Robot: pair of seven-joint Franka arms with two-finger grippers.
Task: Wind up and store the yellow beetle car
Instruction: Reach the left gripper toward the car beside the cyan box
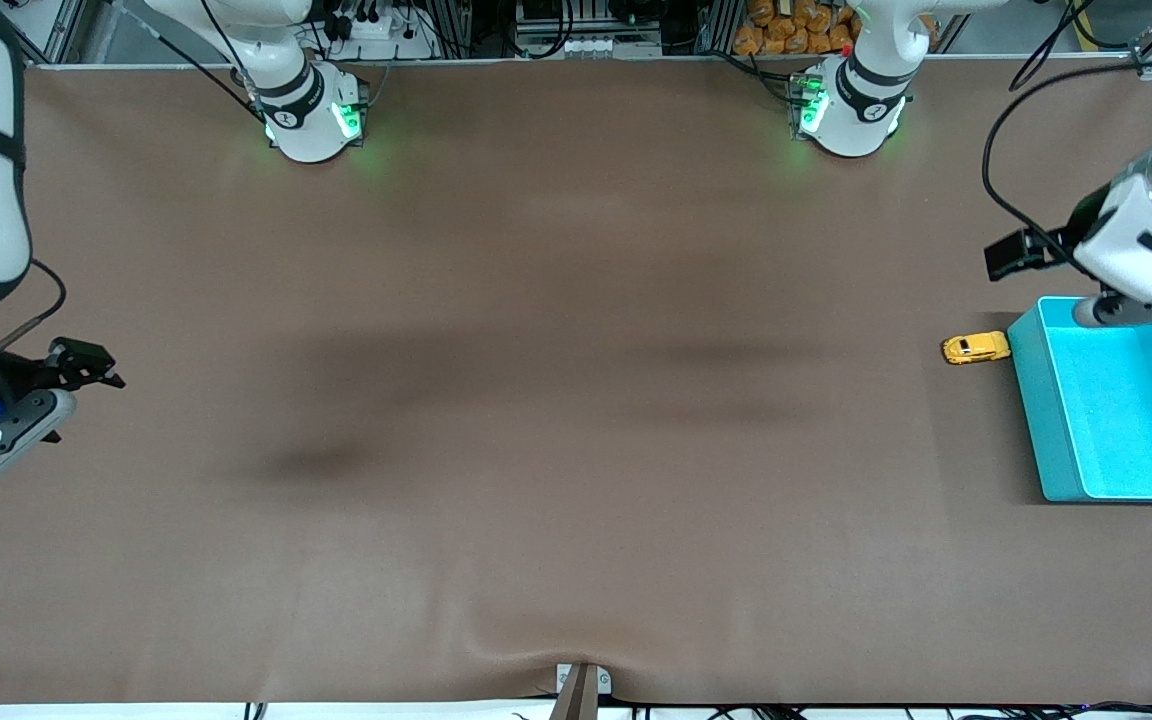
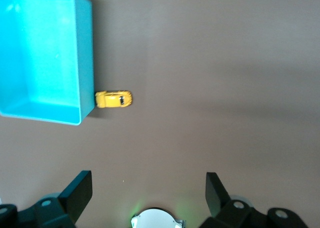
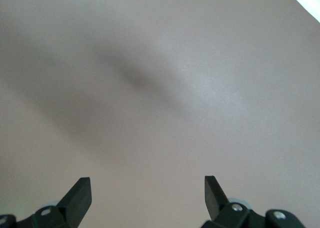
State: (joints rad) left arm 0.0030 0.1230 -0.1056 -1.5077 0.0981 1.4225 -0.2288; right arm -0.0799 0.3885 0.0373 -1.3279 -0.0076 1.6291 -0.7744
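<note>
While left wrist view shows yellow beetle car (image 2: 114, 99), right's only table (image 3: 160, 88).

We are looking at a robotics lab. Two white jointed robot arms are bolted by their round bases, the right arm's base (image 1: 311, 120) and the left arm's base (image 1: 851, 115), along one edge of a wide table covered in a plain brown cloth (image 1: 536, 400), and green indicator lights glow on both bases. Past that edge we see grey metal framing (image 1: 586, 25) with bundled black cables (image 1: 356, 20) and sockets. Black cables (image 1: 1011, 150) also hang loose from the arms, which suits a test bench, not a home or shop.
</note>
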